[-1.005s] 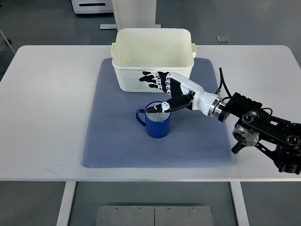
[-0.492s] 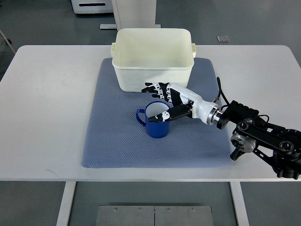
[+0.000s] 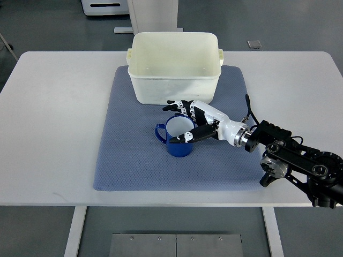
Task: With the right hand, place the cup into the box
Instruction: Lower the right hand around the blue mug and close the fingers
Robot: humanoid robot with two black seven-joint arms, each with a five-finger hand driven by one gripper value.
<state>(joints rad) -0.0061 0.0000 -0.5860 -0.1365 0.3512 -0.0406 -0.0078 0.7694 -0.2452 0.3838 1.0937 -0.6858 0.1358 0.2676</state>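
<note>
A blue cup [image 3: 177, 147] with a white inside stands upright on the grey-blue mat [image 3: 128, 160], its handle pointing left. My right hand [image 3: 174, 122] reaches in from the right and straddles the cup's right side. Its thumb [image 3: 186, 137] lies over the near rim, and its fingers [image 3: 181, 106] are spread beyond the far rim, not closed on the cup. The cream box [image 3: 174, 88] sits open-topped just behind the cup, with nothing visible inside it. The left arm does not show.
The mat lies on a white table [image 3: 53, 107]. My right forearm and its black joints [image 3: 300, 163] hang over the table's near right corner. A white machine base [image 3: 107, 8] stands on the floor beyond the table.
My right hand has slid toward the near side and lower, from in front of the box wall to around the cup. The cup has stayed in place.
</note>
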